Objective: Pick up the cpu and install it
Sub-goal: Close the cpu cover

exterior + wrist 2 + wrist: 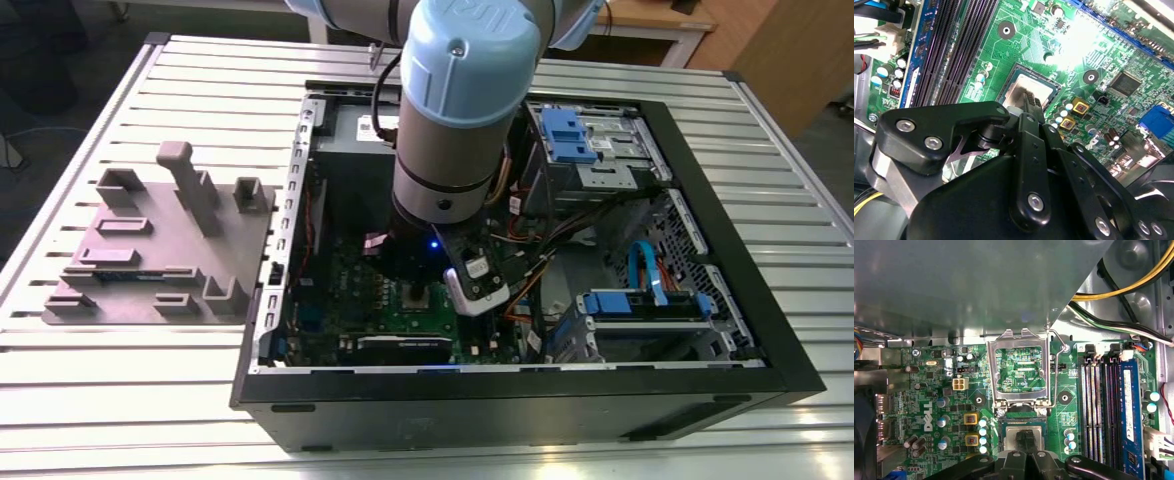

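Hand [1025, 441] is down in the open PC case [534, 385], left of the middle of it in the exterior view. Its fingers look pressed together, tips right over the middle of the cpu [1010, 436]. That's sitting in the socket on the green motherboard [939, 390]. Can't tell if they actually touch.
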`<action>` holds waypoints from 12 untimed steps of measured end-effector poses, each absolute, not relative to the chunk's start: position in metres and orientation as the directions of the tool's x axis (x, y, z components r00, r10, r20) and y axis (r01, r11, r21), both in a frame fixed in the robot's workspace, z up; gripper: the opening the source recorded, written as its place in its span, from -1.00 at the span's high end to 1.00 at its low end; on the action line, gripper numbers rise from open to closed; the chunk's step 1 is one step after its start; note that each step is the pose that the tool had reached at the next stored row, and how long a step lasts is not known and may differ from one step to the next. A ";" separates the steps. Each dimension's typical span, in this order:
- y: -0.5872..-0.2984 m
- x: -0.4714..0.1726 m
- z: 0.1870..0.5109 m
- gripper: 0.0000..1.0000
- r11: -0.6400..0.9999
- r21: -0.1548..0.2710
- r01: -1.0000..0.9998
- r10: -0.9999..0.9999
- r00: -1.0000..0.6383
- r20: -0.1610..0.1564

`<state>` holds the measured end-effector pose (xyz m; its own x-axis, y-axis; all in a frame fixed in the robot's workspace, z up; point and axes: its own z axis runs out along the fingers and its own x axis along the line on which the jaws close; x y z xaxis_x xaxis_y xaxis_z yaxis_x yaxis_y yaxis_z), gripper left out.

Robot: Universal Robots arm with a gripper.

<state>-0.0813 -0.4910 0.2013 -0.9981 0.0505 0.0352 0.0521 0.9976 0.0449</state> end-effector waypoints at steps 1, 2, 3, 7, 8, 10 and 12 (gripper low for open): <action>-0.491 -0.081 0.203 0.80 0.998 0.045 0.052 0.051 -0.998 0.035; -0.491 -0.081 0.205 0.80 0.998 0.045 0.052 0.051 -0.998 0.035; -0.491 -0.081 0.207 0.80 0.998 0.045 0.052 0.050 -0.998 0.035; -0.491 -0.081 0.216 0.80 0.998 0.045 0.052 0.050 -0.998 0.034; -0.491 -0.081 0.218 0.80 0.998 0.045 0.052 0.050 -0.998 0.034; -0.491 -0.081 0.221 0.80 0.998 0.045 0.052 0.050 -0.998 0.033; -0.491 -0.081 0.225 0.80 0.998 0.045 0.052 0.051 -0.998 0.032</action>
